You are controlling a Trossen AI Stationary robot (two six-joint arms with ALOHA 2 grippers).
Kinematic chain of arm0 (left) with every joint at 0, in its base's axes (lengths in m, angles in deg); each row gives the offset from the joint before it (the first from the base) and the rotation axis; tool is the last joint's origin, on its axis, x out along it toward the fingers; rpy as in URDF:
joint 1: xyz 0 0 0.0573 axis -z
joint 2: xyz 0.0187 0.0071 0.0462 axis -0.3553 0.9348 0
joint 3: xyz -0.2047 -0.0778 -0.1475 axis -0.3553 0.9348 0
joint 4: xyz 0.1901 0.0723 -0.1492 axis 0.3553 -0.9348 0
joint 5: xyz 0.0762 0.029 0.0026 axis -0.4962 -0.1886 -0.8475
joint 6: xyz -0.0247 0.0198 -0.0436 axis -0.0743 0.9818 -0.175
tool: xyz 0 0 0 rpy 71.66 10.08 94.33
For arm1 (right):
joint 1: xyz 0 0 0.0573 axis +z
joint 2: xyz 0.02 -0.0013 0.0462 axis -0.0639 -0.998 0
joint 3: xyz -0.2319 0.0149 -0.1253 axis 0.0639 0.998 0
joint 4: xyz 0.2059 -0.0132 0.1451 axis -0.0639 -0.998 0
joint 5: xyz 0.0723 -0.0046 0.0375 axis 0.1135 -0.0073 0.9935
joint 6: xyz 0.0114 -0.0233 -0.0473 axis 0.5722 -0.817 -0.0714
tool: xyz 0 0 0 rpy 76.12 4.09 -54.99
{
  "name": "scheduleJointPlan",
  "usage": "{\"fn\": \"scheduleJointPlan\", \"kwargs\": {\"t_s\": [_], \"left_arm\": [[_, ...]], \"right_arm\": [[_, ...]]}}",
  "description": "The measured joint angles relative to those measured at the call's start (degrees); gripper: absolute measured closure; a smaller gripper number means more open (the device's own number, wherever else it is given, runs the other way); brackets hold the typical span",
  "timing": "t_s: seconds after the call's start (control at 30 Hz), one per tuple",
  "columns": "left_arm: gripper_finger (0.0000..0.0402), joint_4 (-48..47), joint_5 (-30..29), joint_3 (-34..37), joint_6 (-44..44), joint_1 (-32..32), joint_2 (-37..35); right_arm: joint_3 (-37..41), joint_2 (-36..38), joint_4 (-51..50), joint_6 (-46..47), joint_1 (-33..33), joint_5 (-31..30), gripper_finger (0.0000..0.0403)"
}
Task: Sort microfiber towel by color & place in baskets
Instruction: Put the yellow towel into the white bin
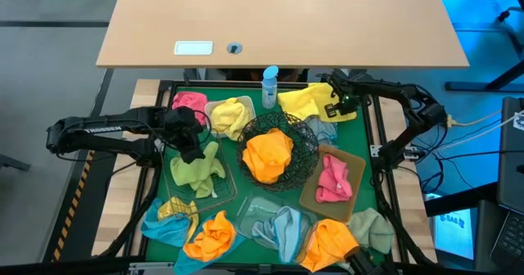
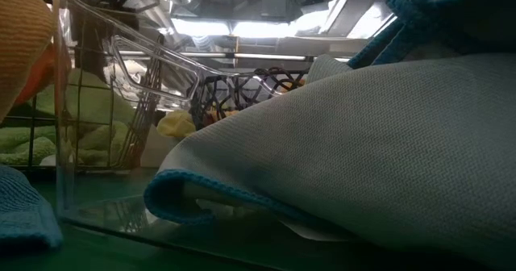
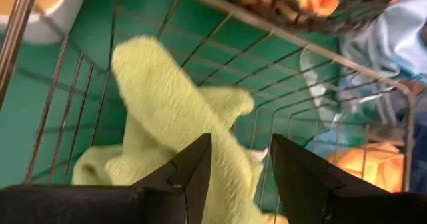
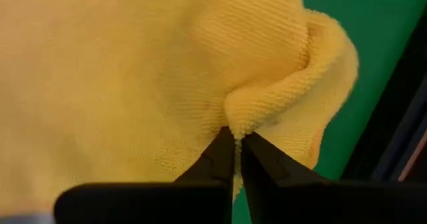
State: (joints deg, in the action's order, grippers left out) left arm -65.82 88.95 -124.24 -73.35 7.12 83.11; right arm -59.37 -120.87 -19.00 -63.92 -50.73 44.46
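Observation:
A yellow towel (image 1: 307, 101) lies spread on the green mat at the far right. My right gripper (image 4: 238, 141) points down on it and is shut on a small raised pucker of it. My left gripper (image 3: 239, 167) hangs open over the rectangular wire basket (image 1: 223, 195). A pale green towel (image 3: 173, 111) lies on that basket's bottom, below the fingers and apart from them. In the high view the left gripper (image 1: 191, 146) shows just above this towel (image 1: 196, 169). My right gripper pinches a small raised fold of the yellow towel (image 4: 250, 117) between its two fingertips, near the towel's right edge. The fingers come from above, pointing down. The rest of the towel lies flat and slack on the mat.
A round black wire bowl (image 1: 309, 140) holds an orange towel. A tan tray (image 1: 358, 162) holds a pink one, a white tub (image 1: 213, 110) a yellow one, a clear tray (image 1: 252, 214) a light blue one. Loose towels lie along the near edge. A spray bottle (image 1: 270, 87) stands at the far edge.

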Motion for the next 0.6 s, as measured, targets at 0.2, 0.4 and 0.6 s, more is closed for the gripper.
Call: {"fn": "scheduleJointPlan", "kwargs": {"t_s": [0.2, 0.4, 0.6], "left_arm": [[0.0254, 6.5, 0.7, 0.0, 0.0, 0.0, 0.0], [0.0254, 15.6, 0.9, 0.0, 0.0, 0.0, 0.0], [0.0254, 25.6, -0.7, 0.0, -0.1, 0.0, 0.0]], "right_arm": [[0.0, 3.6, 0.1, -2.8, 0.0, 6.9, 0.0396], [0.0, 10.6, 0.2, -2.8, 0.0, 12.1, 0.0399], [-2.9, 18.6, 0.3, -2.5, 0.0, 18.5, 0.0400]]}}
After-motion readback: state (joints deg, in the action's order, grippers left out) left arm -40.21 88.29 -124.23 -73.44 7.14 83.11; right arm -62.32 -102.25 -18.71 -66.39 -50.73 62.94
